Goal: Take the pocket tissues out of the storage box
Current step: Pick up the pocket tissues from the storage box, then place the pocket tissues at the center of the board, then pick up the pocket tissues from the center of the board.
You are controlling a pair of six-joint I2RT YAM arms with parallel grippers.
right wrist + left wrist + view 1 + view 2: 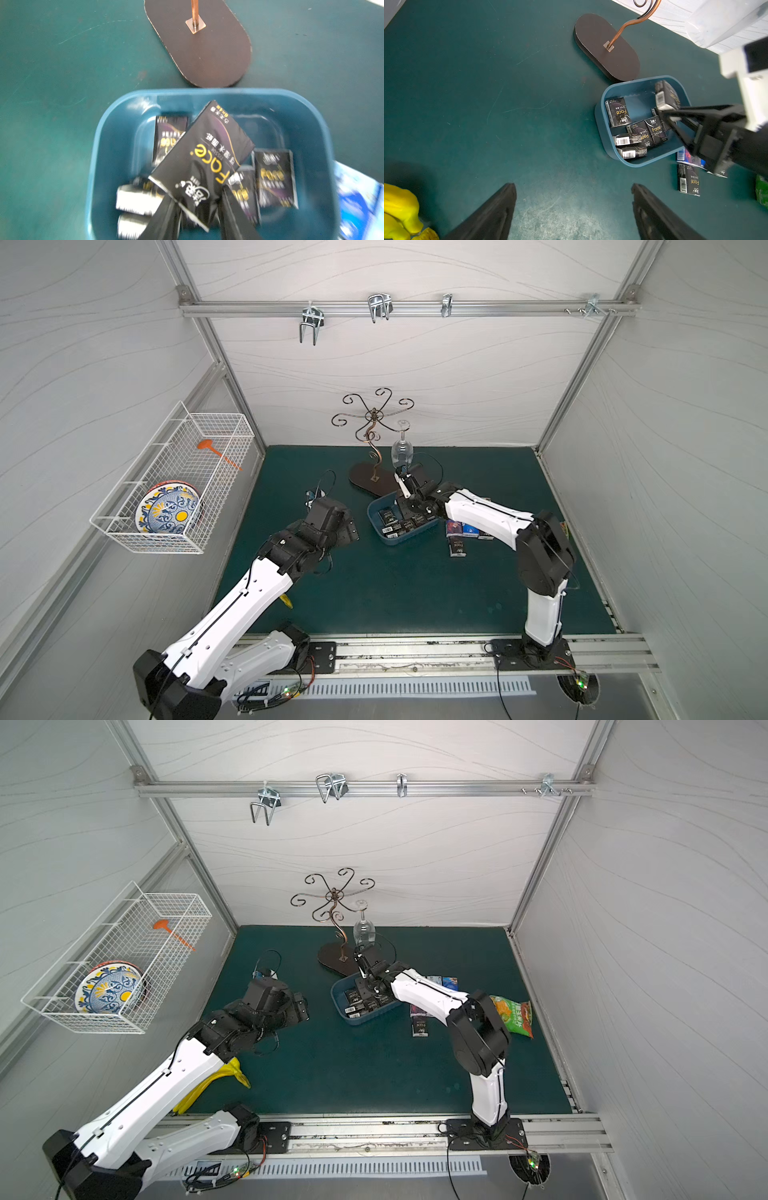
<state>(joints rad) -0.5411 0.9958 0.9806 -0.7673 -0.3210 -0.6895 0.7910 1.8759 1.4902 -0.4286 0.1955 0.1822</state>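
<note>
Over six boxed pocket tissues (pixel 617 112), right fingers (pixel 233 216) clamp a seventh pack (pixel 201 158); left fingers (pixel 492 214) gape.

The bench (pixel 415 597) is a dark green mat, scuffed with pale scratches. The blue storage box (pixel 372 519) sits on it toward the far middle. Just beyond the box's far rim rests the oval brown base (pixel 365 479) of a wire stand. Just beside the box on its right lie loose pocket tissues (pixel 457 546): a black pack nearest the front, with blue-and-white ones behind it. Farther out on that side lies a green-orange snack bag (pixel 513 1016). Well apart from the box, off its near-left side, a yellow object (pixel 235 1073) lies partly hidden.
</note>
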